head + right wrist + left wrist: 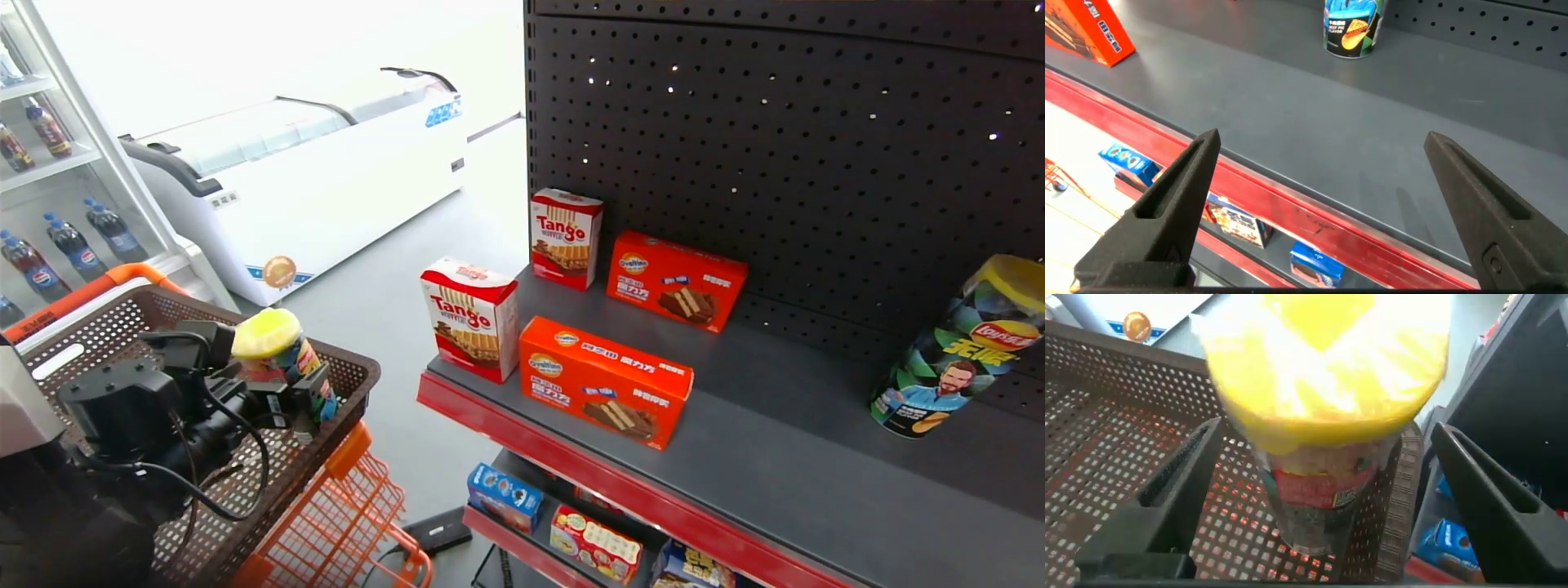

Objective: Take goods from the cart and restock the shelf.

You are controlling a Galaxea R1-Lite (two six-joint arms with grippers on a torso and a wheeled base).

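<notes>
My left claw (300, 394) was open around the upright can (273, 349) above the cart (359, 371); my right claw (1319, 204) hung wide open over the shelf (775, 433); I judged it best to keep the can level, pass clear of the boxes (604, 380), and lower it gently.

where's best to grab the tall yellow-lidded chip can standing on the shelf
Probably grip the tall yellow-lidded chip can around its mid-body, coming level from the aisle side: it stands upright near the black pegboard back, bare grey shelf in front.
</notes>
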